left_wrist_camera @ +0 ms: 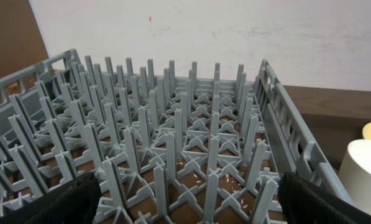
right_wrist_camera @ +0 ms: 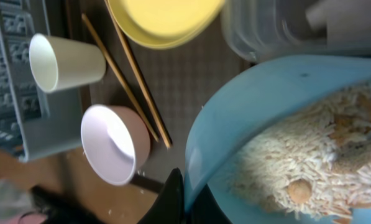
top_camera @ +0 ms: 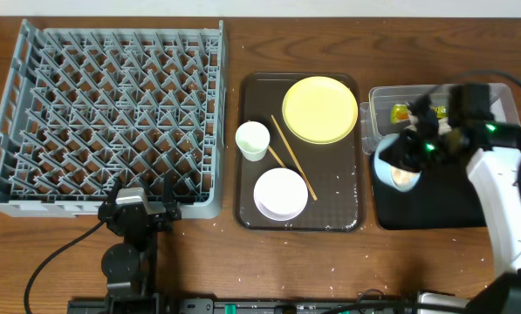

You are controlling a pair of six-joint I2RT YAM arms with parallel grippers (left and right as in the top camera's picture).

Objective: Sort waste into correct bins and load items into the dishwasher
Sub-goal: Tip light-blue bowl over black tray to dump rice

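Observation:
My right gripper (top_camera: 417, 144) is shut on the rim of the light blue bowl (top_camera: 389, 167), and the grip shows in the right wrist view (right_wrist_camera: 188, 196). The bowl (right_wrist_camera: 266, 106) holds pale rice scraps (right_wrist_camera: 309, 162) and hangs tilted over the back left corner of the black tray (top_camera: 443, 209). The clear tub (top_camera: 380, 98) behind it holds the yellow-green wrapper (top_camera: 401, 112). I cannot make out the napkin. The yellow plate (top_camera: 319, 109), white cup (top_camera: 252, 139), chopsticks (top_camera: 292, 159) and white bowl (top_camera: 281, 194) lie on the brown tray (top_camera: 247, 209). My left gripper (top_camera: 142, 208) is open and empty at the front edge of the grey dish rack (top_camera: 112, 113).
In the left wrist view the rack's pegs (left_wrist_camera: 173, 137) fill the frame between my open fingers (left_wrist_camera: 185, 199), with rice grains on the wood beneath. The white cup (left_wrist_camera: 365, 168) shows at the right. Scattered grains lie on the table near the brown tray.

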